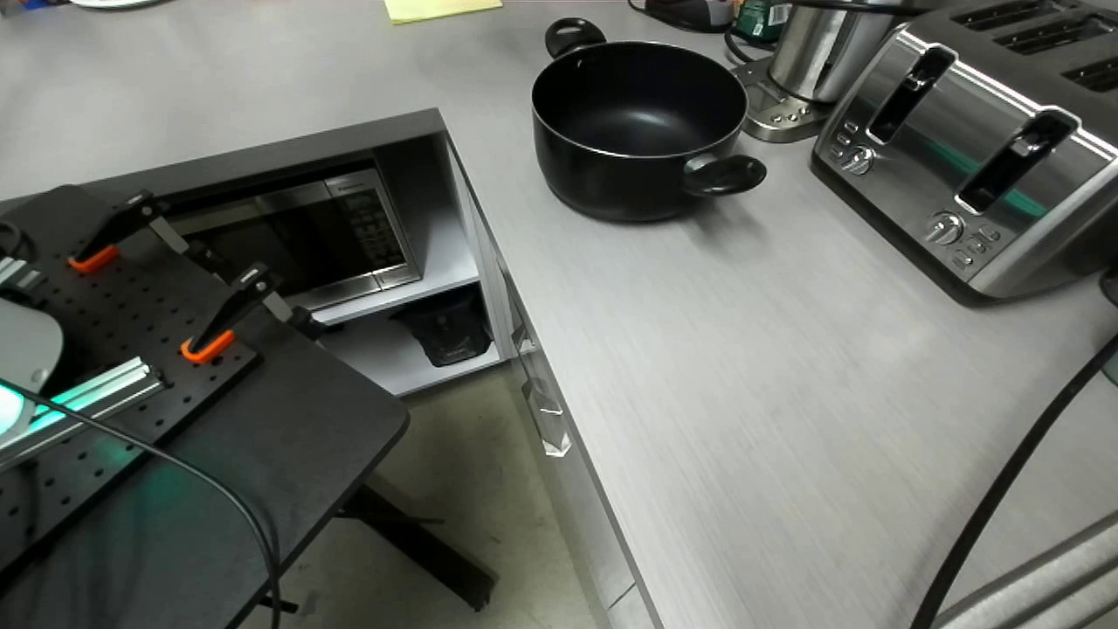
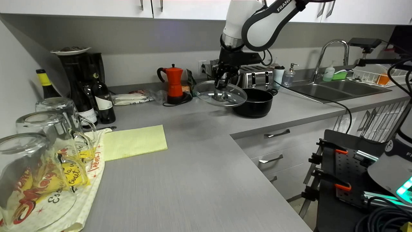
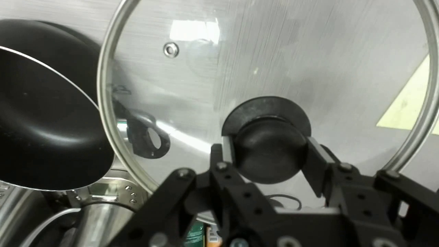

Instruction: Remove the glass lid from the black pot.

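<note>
Above the counter (image 2: 193, 180), just off to one side of the black pot (image 1: 629, 188), hangs the glass lid (image 3: 267, 75), free of the pot's rim as far as I can judge. Its black knob (image 3: 271, 147) is pinched between the jaws of the gripper (image 3: 272, 152), held from both sides, with the disc spreading outward all around (being round, it offers no long axis to line up). What the coming move turns on is direction: the pot lies to one side of the jaws, the yellow sheet (image 2: 135, 143) to the opposite one. A pot handle (image 1: 596, 39) reaches out the lid's way and shows through the glass in the wrist view, so lowering straight down might catch it. Toward the sheet seems the better way; there the counter runs broad, up to an inner corner (image 2: 230, 134) at the front. Toward the back stands the red moka pot (image 2: 175, 83), and past the black pot the toaster (image 1: 952, 166).
</note>
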Robot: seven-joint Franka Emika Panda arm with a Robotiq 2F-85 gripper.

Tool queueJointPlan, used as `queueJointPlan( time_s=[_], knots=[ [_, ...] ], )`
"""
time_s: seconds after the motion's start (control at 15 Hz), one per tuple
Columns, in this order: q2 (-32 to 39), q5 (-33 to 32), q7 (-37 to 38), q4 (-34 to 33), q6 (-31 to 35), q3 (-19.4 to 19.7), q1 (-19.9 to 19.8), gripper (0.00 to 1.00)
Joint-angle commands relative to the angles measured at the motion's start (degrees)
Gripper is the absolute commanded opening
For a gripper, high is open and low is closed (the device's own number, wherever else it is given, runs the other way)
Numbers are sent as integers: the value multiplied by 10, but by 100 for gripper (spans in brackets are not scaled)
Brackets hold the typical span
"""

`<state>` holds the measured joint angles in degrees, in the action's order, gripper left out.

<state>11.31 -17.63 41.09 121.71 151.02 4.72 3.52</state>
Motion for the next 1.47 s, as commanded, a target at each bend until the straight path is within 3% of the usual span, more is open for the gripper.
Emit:
queueJointPlan(
  time_s=[0.0,0.53,1.4],
  knots=[
    [50,3,-45,-48,-20,-2,8,25],
    [164,8,-106,-99,-20,22,25,25],
    [235,62,-177,-130,-14,35,14,25]
  ],
)
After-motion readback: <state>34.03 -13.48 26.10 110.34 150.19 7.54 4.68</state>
